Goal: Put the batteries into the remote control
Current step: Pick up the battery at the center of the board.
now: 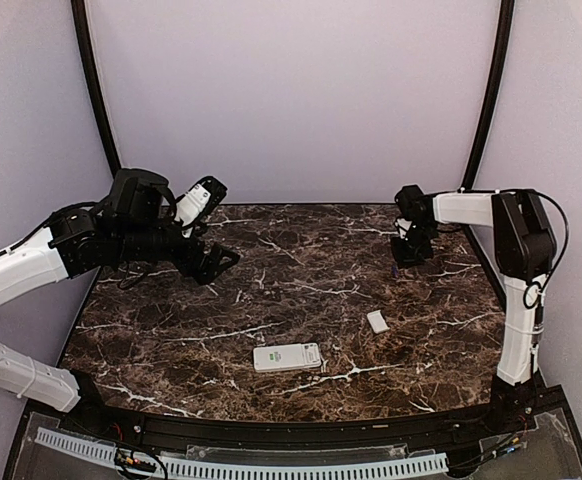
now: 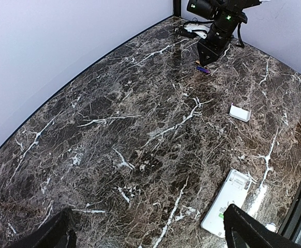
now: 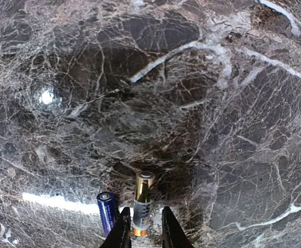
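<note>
Right tool [image 3: 144, 233] is tip-down at the far right of the bench [image 1: 171, 330], jaws narrow and straddling the gold-and-silver battery [image 3: 141, 204]. In the wrist view I see a sliver of marble between the cell and each finger, so I read it as not clamped yet. That cell lies flat on the bench. The blue battery [image 3: 107, 212] lies just beside it, outside my left-hand finger, near enough that I may nudge it when the jaws come in. Left tool [image 2: 150, 233] is wide and holding nothing, parked above the left side of the bench, well away from everything. The remote control [image 1: 287, 357] lies flat near the front centre, well apart from both batteries. From the left wrist view its far end looks like an open recess with nothing dark in it, so I take the compartment as exposed and empty, though that's hard to confirm at this size. A small white cover [image 1: 377, 321] lies by itself between the remote and the batteries, probably the battery door. Progress: nothing loaded. I'm at the pick of the first cell. What's left is to grip it, carry it to the remote, seat it the right way round and repeat for the blue one. The door likely goes back on afterwards.
</note>
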Available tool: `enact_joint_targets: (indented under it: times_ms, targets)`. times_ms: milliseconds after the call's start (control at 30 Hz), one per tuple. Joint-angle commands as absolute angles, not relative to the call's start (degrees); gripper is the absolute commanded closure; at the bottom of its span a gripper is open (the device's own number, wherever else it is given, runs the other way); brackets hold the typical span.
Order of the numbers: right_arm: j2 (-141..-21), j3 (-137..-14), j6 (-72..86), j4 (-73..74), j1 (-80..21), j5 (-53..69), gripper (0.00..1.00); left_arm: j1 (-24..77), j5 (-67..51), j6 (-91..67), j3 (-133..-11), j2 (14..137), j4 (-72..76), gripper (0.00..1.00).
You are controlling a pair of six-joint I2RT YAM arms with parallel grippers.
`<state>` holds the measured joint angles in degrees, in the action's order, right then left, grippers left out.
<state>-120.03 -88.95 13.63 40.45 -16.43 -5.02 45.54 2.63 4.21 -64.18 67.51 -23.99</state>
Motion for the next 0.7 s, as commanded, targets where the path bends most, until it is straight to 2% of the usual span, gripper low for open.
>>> enact_joint_targets:
  times_ms: [0, 133, 333, 500, 667]
  targets:
    - [-121.76, -88.15, 13.71, 40.09, -15.99, -5.42, 0.81, 45.35, 2.81, 4.81, -63.69, 67.41, -25.57, 0.01]
    - [-122.23, -88.17, 13.62, 39.85, -15.87, -5.99, 0.81, 45.35, 2.9, 4.92, -63.71, 67.41, -25.57, 0.01]
    - [-122.29, -87.12, 13.62, 40.02, -15.38, -5.81, 0.87, 45.35, 3.06, 5.05, -63.7, 67.32, -25.64, 0.01]
    - [-119.73, -86.13, 12.98, 41.41, -15.24, -5.69, 1.0, 45.35, 2.95, 5.31, -63.66, 67.39, -25.5, 0.01]
    - [-114.25, -86.39, 11.61, 44.32, -15.21, -6.61, 1.0, 45.35, 4.13, 6.44, -63.33, 67.7, -25.68, 0.01]
